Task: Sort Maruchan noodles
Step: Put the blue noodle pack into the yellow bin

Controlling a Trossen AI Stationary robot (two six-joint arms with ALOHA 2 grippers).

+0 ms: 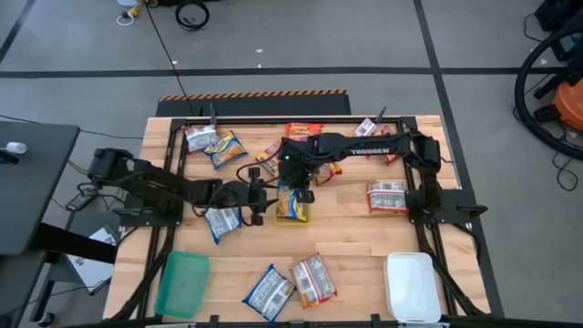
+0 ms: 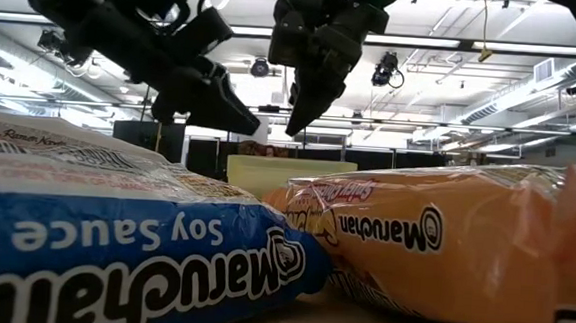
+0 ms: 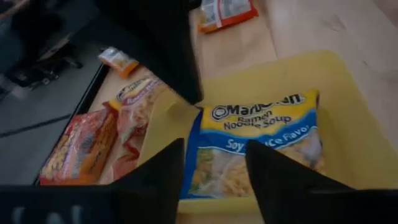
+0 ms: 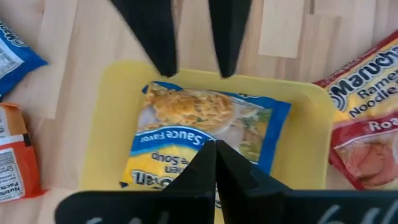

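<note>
Left gripper [image 3: 214,163] is hovering over the yellow tray [image 1: 304,216] near the table's middle, fingers spread apart and holding nothing. Directly under it a blue-and-yellow noodle packet [image 3: 255,149] is lying flat inside the tray, label up. Right gripper [image 4: 216,163] is hanging over the same tray from the opposite side, fingers pressed together, also empty; the same packet is showing beneath it.

Handling judgement: packets are looking light, with a shiny, crinkly wrapper that is likely slippery, and a brittle noodle block inside that could crack under a hard squeeze. Best hold is probably a gentle pinch across a short edge or the crimped end seam, where the film gives.

Appearance: flat rectangles, glossy, printed in blue-and-yellow, orange-red, or silver-white with red.

Placement: other packets are lying scattered on the bare table [image 1: 355,239]. An orange-red packet [image 1: 305,130] is sitting at the far edge, a silver-white packet [image 1: 388,195] to the right of the tray, and a blue packet [image 1: 269,292] near the front. A green tray [image 1: 182,283] and a white tray [image 1: 412,286] are standing at the front corners.
</note>
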